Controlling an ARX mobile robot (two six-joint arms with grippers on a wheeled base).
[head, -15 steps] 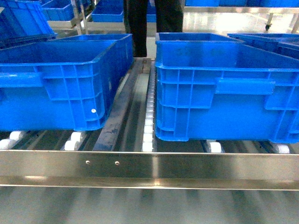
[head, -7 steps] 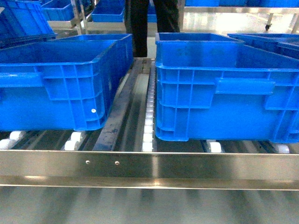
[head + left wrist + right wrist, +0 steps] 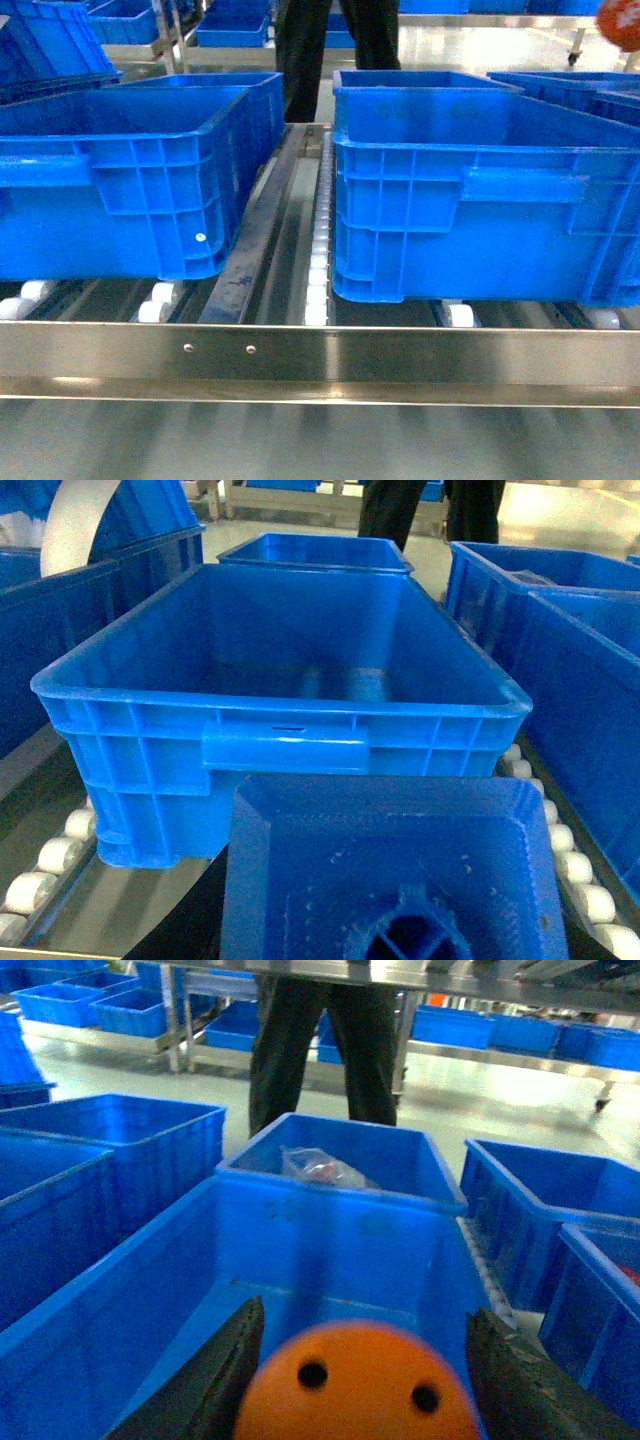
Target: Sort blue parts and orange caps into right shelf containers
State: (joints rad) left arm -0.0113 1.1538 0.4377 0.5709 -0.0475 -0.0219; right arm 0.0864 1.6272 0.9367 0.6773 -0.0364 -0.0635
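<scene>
Since a second ago an orange blur has come into the top right corner of your head view; the crates there have not shifted, and the person in dark trousers (image 3: 330,40) behind the shelf has moved slightly.

Your right wrist view shows what that blur is: the orange cap (image 3: 360,1385), its flat top with two dark holes facing the camera, sits between the two dark fingers (image 3: 215,1380) of the right end effector (image 3: 365,1390), which is opening. The cap is above the open right shelf container (image 3: 300,1260), over its near part. Behind that crate another blue crate (image 3: 340,1160) has a clear plastic bag (image 3: 320,1168) in it.

Your left wrist view is filled at the bottom by a blue part (image 3: 390,870), right against the camera; the left end effector itself is hidden, but it is most likely holding that part. Beyond it a large blue crate (image 3: 280,745) rests on the shelf's white rollers (image 3: 60,855).
</scene>
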